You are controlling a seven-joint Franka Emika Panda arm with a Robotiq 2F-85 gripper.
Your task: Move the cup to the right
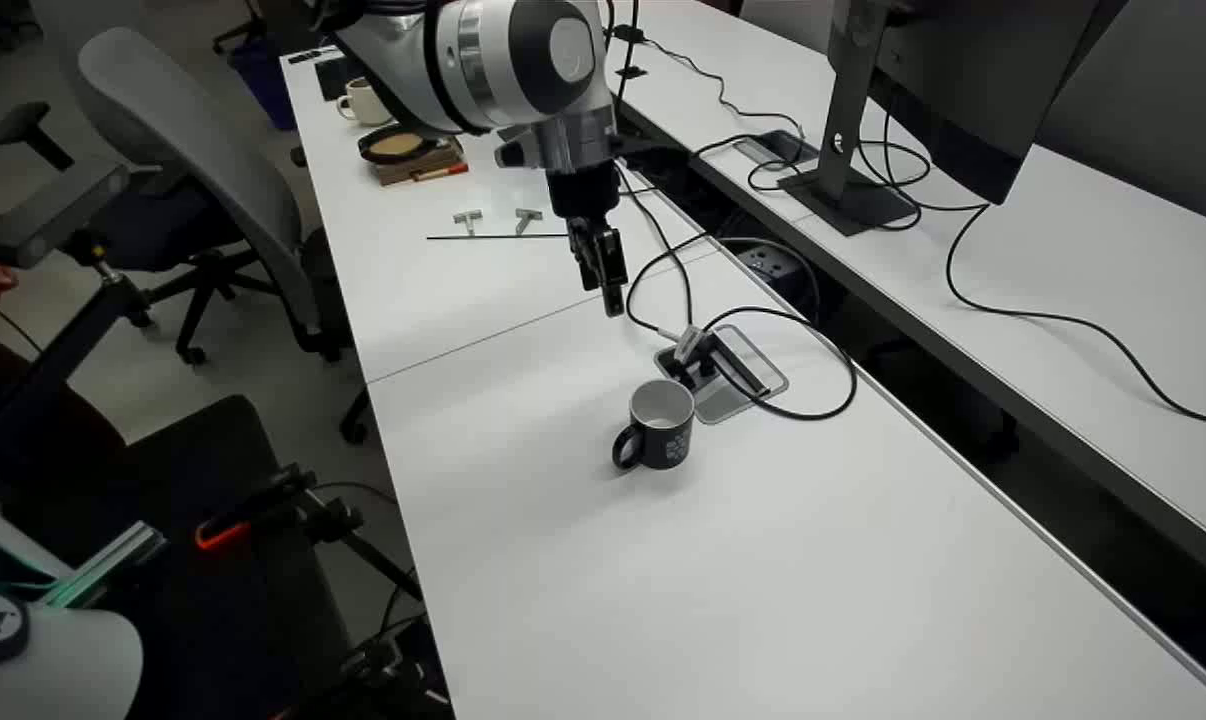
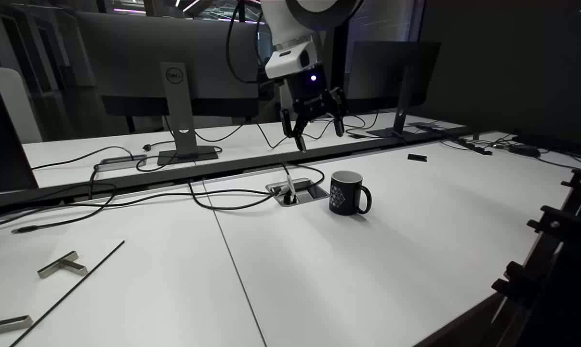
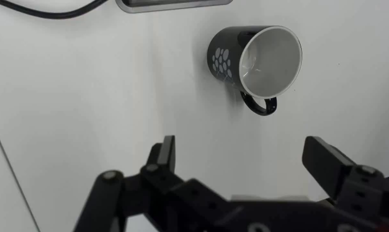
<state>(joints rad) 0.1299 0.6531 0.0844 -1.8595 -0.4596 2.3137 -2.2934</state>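
The cup is a small dark mug with a pale rim and inside and a white dotted print. It stands upright on the white table in both exterior views. In the wrist view the cup is in the upper part, beyond the fingertips, with its handle toward the gripper. My gripper is open and empty, with its fingers wide apart in the wrist view. In both exterior views the gripper hangs in the air above the table, apart from the cup.
A table socket with plugs and looped black cables lies close beside the cup. Monitors stand beyond a dark gap between the tables. Metal pieces and a thin strip lie farther along the table.
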